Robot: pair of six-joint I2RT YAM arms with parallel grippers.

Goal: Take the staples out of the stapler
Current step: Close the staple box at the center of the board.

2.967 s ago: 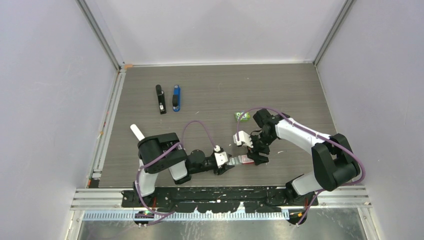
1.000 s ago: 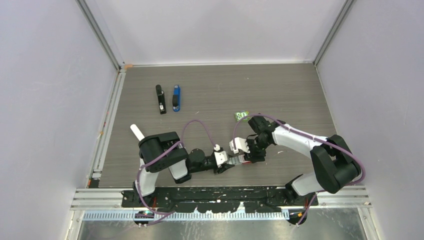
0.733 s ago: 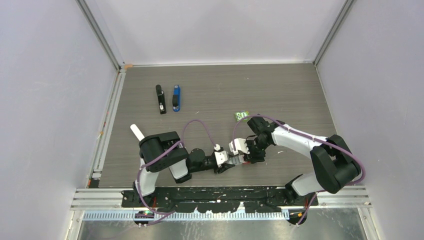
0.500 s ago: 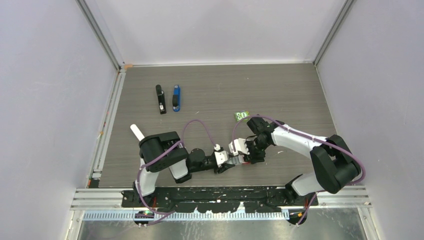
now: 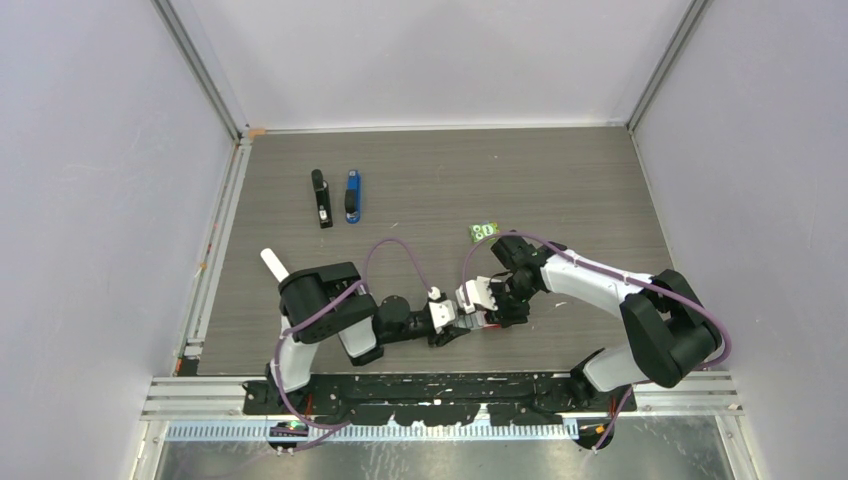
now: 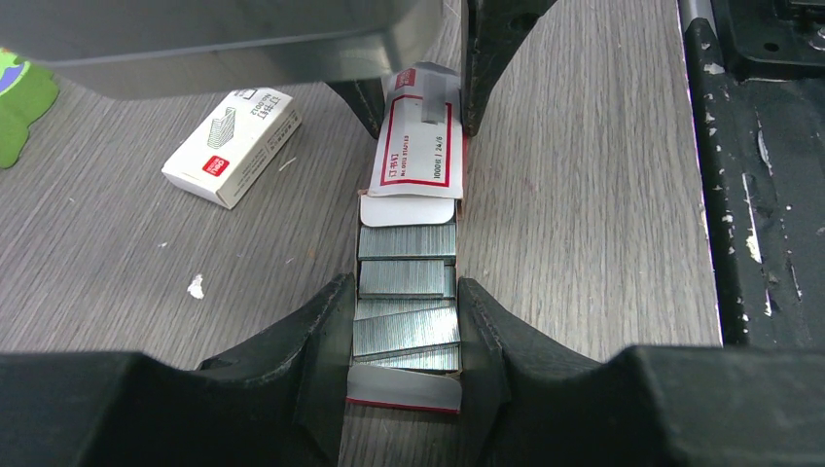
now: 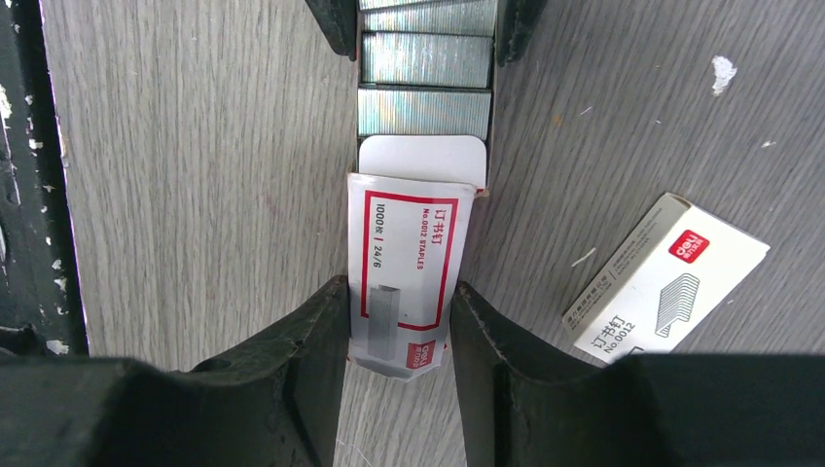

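Silvery ribbed staples point(image 6: 407, 292) lie in the pulled-out tray of a small red-and-white box, also seen in the right wrist view point(image 7: 424, 83). My left gripper point(image 6: 404, 292) is shut on that tray, a finger against each side. The box's outer sleeve point(image 7: 409, 263) sits between the fingers of my right gripper point(image 7: 399, 292), which press its sides. The two grippers meet nose to nose near the table's front edge, left point(image 5: 455, 325) and right point(image 5: 492, 306). A black stapler point(image 5: 320, 198) and a blue stapler point(image 5: 352, 196) lie far off at the back left.
A second red-and-white staple box point(image 7: 662, 282) lies closed on the table beside the sleeve, also in the left wrist view point(image 6: 233, 146). A green packet point(image 5: 484, 231) lies just behind the right arm. The black rail of the arm bases point(image 6: 759, 175) borders the table's near edge.
My right gripper came down and left to the box at the left gripper, and its fingers narrowed onto the sleeve. The left gripper has not moved.
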